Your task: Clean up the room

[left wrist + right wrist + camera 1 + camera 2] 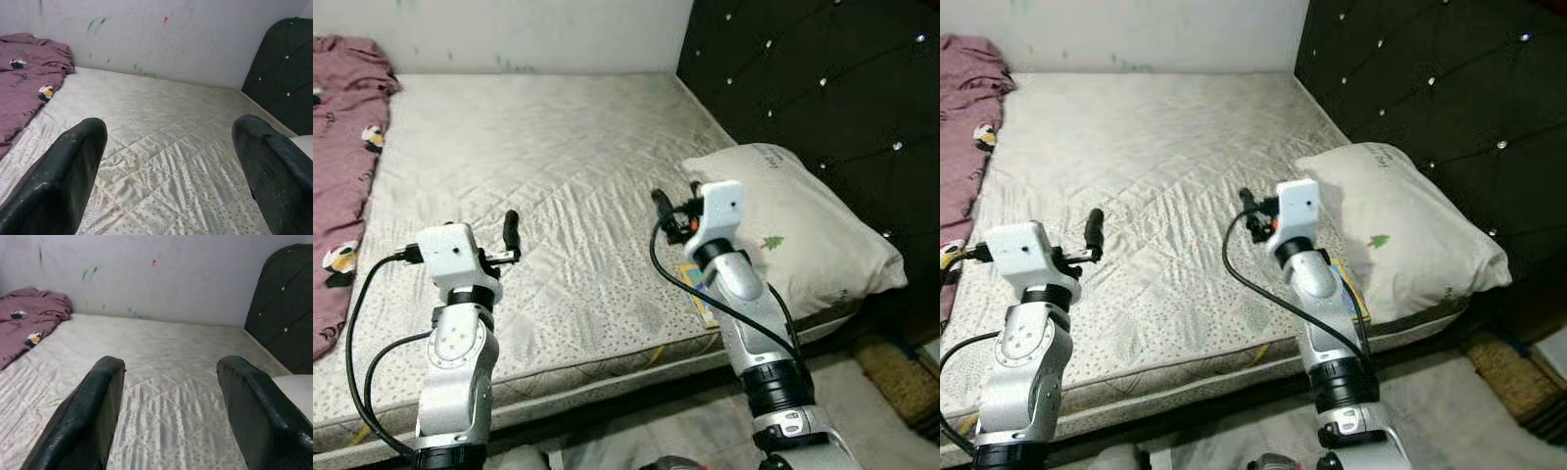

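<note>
A bare quilted mattress [548, 147] lies in front of me. A cream pillow [793, 220] with a small green tree print rests at its right end, against the dark headboard. A crumpled mauve blanket [337, 147] with cartoon prints covers the left side. My left gripper [171, 147] hovers open over the near left part of the mattress, holding nothing. My right gripper [168, 382] is open too, raised above the near edge just left of the pillow. A flat colourful item [1351, 284], perhaps a book, lies at the bed's edge under my right arm.
The black tufted headboard [822, 78] stands on the right and a pale wall [161, 39] with paint marks runs behind the bed. A woven mat [891, 367] lies on the floor at the lower right, beside the bed corner.
</note>
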